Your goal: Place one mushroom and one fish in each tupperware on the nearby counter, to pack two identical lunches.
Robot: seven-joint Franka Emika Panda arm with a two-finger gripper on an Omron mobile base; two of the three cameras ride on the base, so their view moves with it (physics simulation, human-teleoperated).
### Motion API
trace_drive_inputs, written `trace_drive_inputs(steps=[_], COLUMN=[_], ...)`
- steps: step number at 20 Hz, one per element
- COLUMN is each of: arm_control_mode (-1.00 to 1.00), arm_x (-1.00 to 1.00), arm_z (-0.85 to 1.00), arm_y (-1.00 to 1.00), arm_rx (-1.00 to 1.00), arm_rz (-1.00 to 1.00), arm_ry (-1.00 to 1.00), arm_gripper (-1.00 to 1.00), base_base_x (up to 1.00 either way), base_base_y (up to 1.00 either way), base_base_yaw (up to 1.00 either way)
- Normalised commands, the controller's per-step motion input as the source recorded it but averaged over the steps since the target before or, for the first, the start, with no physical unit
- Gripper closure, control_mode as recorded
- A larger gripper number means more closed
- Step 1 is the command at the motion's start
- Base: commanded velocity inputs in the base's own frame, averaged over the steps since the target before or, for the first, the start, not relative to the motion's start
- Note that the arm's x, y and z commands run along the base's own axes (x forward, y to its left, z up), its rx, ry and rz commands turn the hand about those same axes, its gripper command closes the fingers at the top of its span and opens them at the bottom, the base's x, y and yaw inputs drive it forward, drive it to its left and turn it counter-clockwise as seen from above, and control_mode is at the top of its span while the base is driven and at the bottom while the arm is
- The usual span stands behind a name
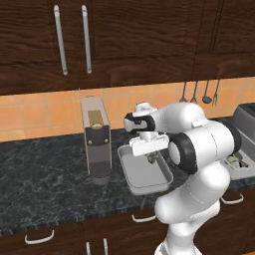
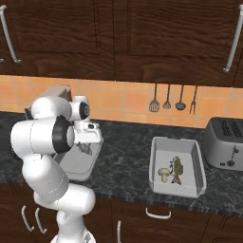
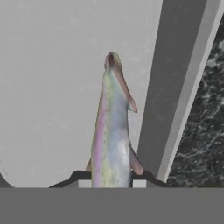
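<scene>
The dark speckled surface (image 2: 123, 161) carries two pale tupperware trays. The right tray (image 2: 176, 167) sits at three o'clock from the arm, just beside the silver toaster (image 2: 227, 144), and holds a mushroom (image 2: 163, 174) touching a fish (image 2: 177, 170). The left tray (image 1: 144, 172) lies beside the coffee machine (image 1: 96, 139). Above it the hand (image 1: 151, 158) is clamped on the second fish (image 3: 111, 131), head hanging over the tray floor.

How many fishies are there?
2. One fish hangs in the gripper over the left tupperware. The other fish lies in the right tupperware, beside a mushroom.
</scene>
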Motion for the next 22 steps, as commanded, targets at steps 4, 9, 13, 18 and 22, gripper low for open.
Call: trace_drive_inputs(steps=[4, 9, 13, 18, 22], arm_control_mode=[-1.0, -1.0, -1.0, -1.0, -1.0], arm_x=[0.12, -0.01, -0.04, 0.09, 0.26], arm_z=[-0.41, -0.58, -0.36, -0.29, -0.22], arm_y=[0.0, 0.0, 0.0, 0.04, -0.05], arm_rx=[0.0, 0.04, 0.01, 0.0, 0.0], arm_rz=[0.0, 0.0, 0.0, 0.0, 0.1], arm_ry=[-0.2, -0.34, -0.26, -0.25, -0.12], arm_gripper=[1.0, 1.0, 1.0, 1.0, 1.0], base_base_x=[0.0, 0.0, 0.0, 0.0, 0.0], base_base_y=[0.0, 0.0, 0.0, 0.0, 0.0], base_base_yaw=[0.0, 0.0, 0.0, 0.0, 0.0])
